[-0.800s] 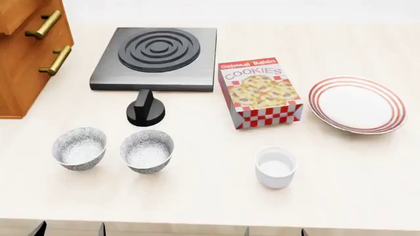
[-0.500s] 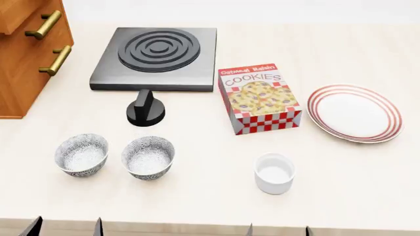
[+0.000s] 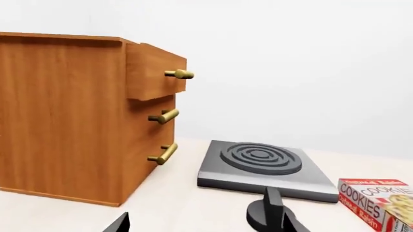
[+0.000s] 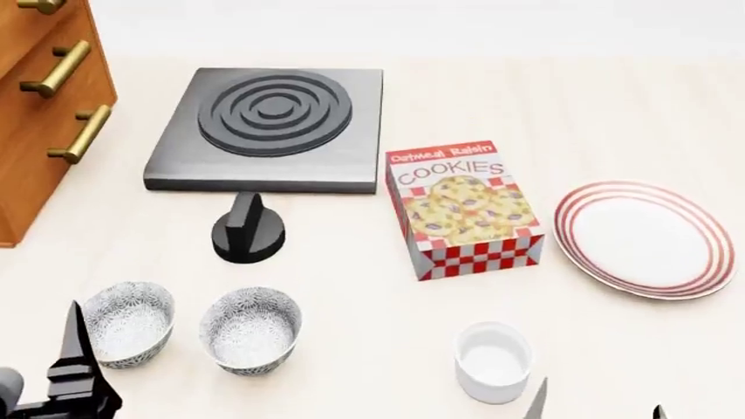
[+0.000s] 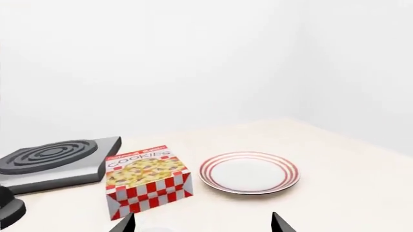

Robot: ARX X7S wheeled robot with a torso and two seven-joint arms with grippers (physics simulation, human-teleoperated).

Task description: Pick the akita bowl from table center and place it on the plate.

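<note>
Akita bowl (image 4: pixel 250 330), near centre: rigid, light, likely slippery and breakable; grip across its thin rim; right gripper (image 5: pixel 202 223) spread empty, left gripper's (image 3: pixel 203 226) gap indeterminate.

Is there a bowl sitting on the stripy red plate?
No, the plate has nothing on it in the head view, and both speckled bowls sit on the table far over by the left tool.

akita bowl (image 4: pixel 249 329) hemmed by twin bowl (image 4: pixel 127 320) on its left | cup (image 4: pixel 494 360) stood toward plate (image 4: pixel 644 237) | open worktop (image 4: pixel 361 297) between, seemingly passable
</note>
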